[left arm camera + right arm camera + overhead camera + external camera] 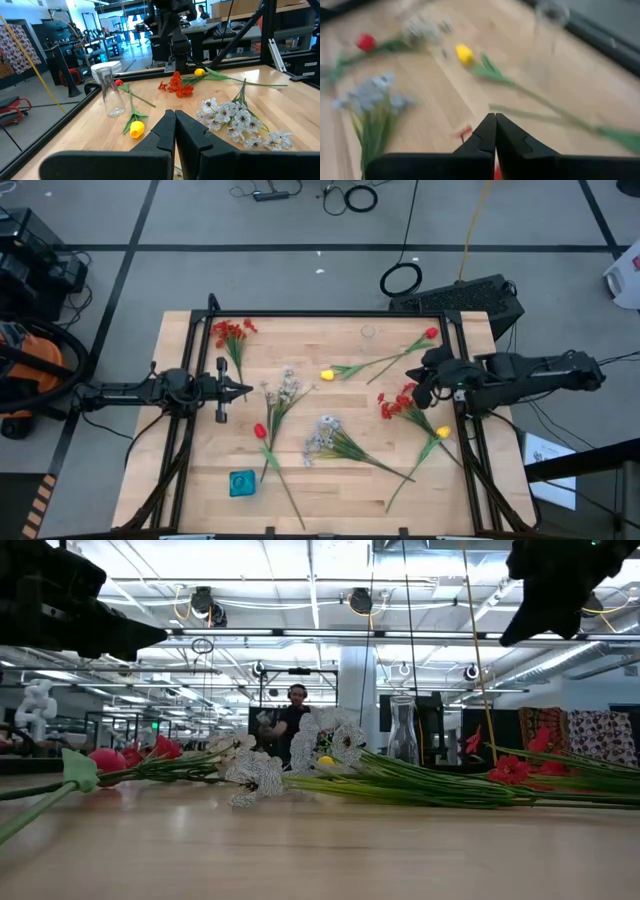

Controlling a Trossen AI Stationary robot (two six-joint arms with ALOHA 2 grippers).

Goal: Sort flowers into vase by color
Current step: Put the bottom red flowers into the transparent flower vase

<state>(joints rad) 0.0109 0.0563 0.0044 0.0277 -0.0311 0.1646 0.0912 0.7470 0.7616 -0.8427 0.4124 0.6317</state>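
Artificial flowers lie flat and scattered on the wooden table (200, 470): a red cluster (232, 332) at the far left, a white spray (287, 388), a yellow tulip (327, 374), a red tulip (431, 333), a second red cluster (397, 402), another yellow tulip (441, 433), a second white spray (325, 430) and a red tulip (260, 430). A clear glass vase (369, 335) (111, 90) stands upright near the far edge. My left gripper (240, 390) (175, 120) is shut and hovers left of the first white spray. My right gripper (418, 392) (495, 125) is shut, raised above the second red cluster.
A small blue object (242, 483) sits near the table's near left edge. A black frame (320, 313) runs along the far edge and sides. The low view shows both grippers high above the tabletop, and a person (295, 715) stands far off in the room.
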